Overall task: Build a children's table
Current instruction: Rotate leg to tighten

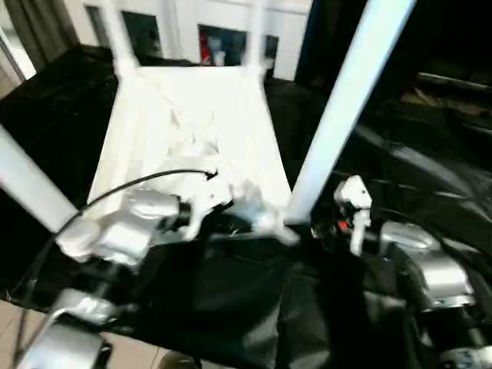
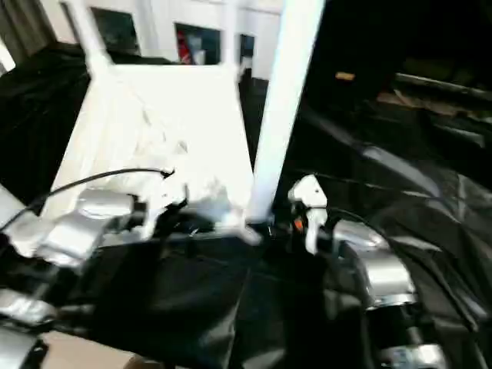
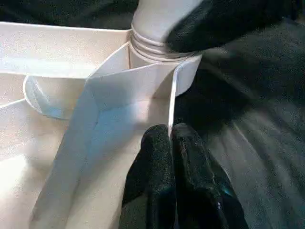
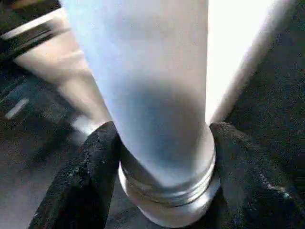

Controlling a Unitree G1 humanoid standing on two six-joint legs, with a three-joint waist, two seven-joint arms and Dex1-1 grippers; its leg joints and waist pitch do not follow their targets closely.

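No text, label, brand, number or sign is showing legibly anywhere in these views (the small red spot on the right gripper point(image 1: 350, 223) is appearing as colour alone, with no letters to make out).
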